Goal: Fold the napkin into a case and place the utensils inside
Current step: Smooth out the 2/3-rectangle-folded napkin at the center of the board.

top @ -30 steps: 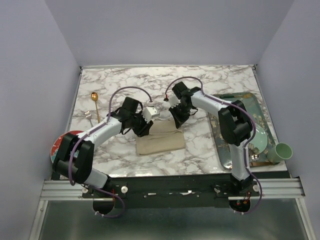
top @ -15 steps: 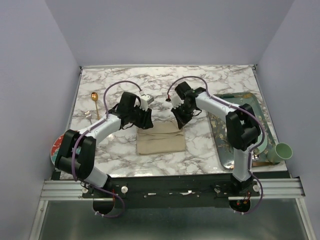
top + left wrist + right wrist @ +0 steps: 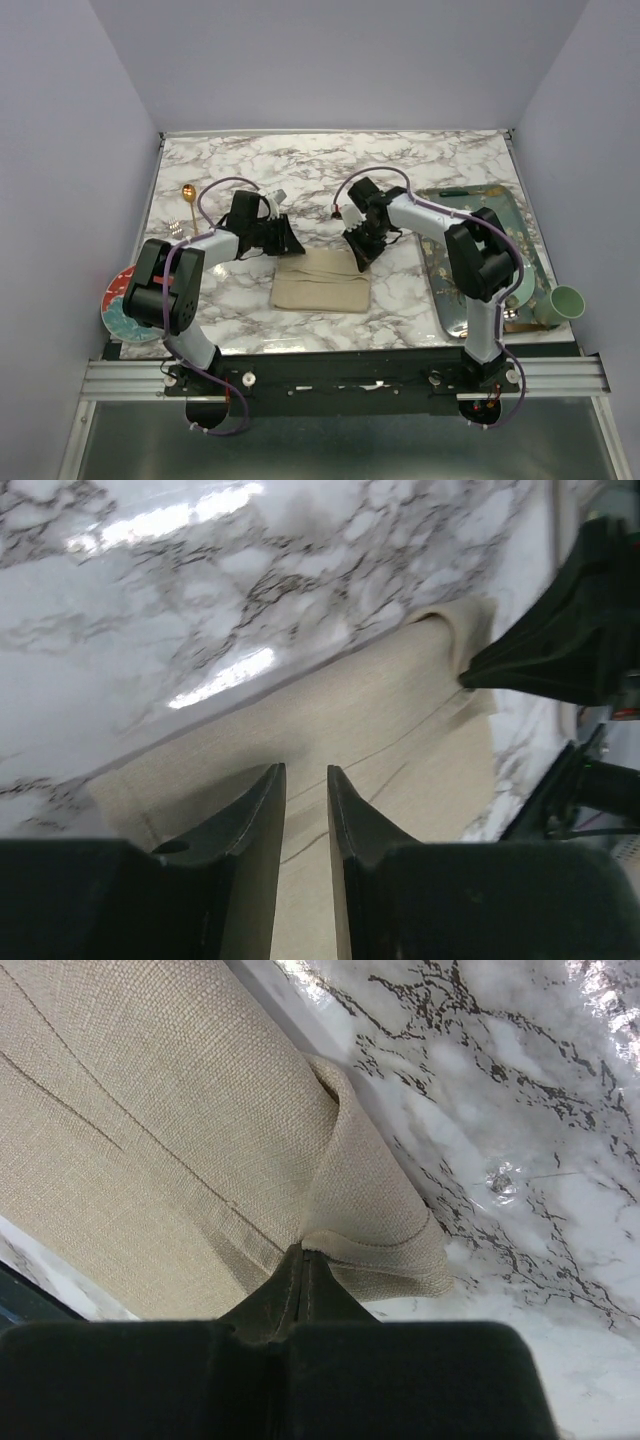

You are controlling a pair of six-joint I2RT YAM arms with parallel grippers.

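Note:
The beige-tan napkin [image 3: 320, 283] lies folded into an oblong at the table's middle. My right gripper [image 3: 362, 254] sits at its far right corner, shut on a raised hem of the napkin [image 3: 370, 1210]; the closed tips [image 3: 305, 1252] pinch the cloth. My left gripper [image 3: 287, 240] hovers at the napkin's far left edge [image 3: 380, 730]. Its jaws stand a narrow gap apart with nothing between them, and its fingertips [image 3: 275, 775] are over the cloth. The right gripper's black fingers [image 3: 560, 650] show in the left wrist view. The gold spoon [image 3: 188, 196] and fork [image 3: 178, 228] lie at the far left of the table.
A patterned tray [image 3: 520, 235] lies at the right with a pale green plate [image 3: 521, 287] on it. A green cup [image 3: 566, 302] stands at the near right corner. A red and teal plate [image 3: 122, 300] sits at the near left edge, under the left arm.
My left gripper has turned at the napkin's far left edge, and its jaws have narrowed. The right gripper has kept its pinch, shifting slightly.

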